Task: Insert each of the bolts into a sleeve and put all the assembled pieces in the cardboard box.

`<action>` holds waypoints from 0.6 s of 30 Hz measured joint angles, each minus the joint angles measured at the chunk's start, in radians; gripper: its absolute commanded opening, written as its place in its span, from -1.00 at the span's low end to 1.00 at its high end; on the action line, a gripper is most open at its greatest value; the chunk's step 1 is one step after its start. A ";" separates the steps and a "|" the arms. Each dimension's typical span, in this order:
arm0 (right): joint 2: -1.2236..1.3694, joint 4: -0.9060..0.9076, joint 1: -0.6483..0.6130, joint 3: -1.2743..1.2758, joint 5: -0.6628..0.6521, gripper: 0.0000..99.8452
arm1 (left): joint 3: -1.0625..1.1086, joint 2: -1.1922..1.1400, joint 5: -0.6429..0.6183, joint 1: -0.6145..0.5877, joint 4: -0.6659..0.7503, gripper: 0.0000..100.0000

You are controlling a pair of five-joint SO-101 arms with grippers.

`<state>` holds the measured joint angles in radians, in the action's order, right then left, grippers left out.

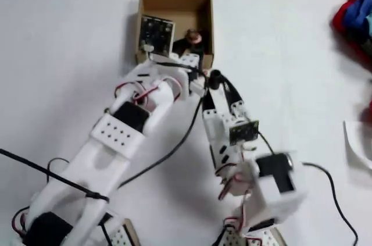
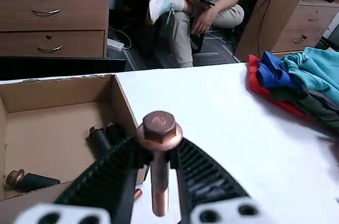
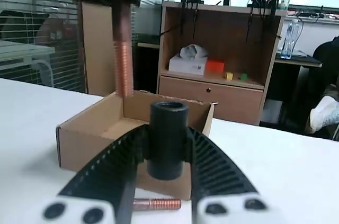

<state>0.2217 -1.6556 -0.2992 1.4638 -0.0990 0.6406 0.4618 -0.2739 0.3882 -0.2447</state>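
two holds — left gripper (image 2: 158,152) grips bolt (image 2: 159,128), right gripper (image 3: 167,138) grips sleeve (image 3: 169,118).

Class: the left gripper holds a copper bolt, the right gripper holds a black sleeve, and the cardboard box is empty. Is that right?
No: the cardboard box is not empty; the left wrist view shows assembled pieces in it. The left gripper does hold the bolt, the right gripper the sleeve.

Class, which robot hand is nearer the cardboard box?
Left. The left hand, holding a bolt, is right by the front wall of the cardboard box; the right hand, holding a sleeve, sits slightly farther back, off its corner.
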 measured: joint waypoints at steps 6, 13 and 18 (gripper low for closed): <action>0.130 -0.035 0.000 -0.080 0.000 -0.96 | -0.006 0.000 0.000 0.002 0.000 -0.95; 0.138 -0.035 0.000 -0.089 0.000 -0.96 | -0.008 -0.035 0.000 0.077 0.002 -0.95; 0.141 -0.035 0.000 -0.089 0.000 -0.96 | -0.018 -0.135 0.077 0.098 0.092 -0.95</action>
<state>0.3629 -1.6909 -0.2992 1.3748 -0.0990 0.6222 0.3268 -0.1972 0.4864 -0.1527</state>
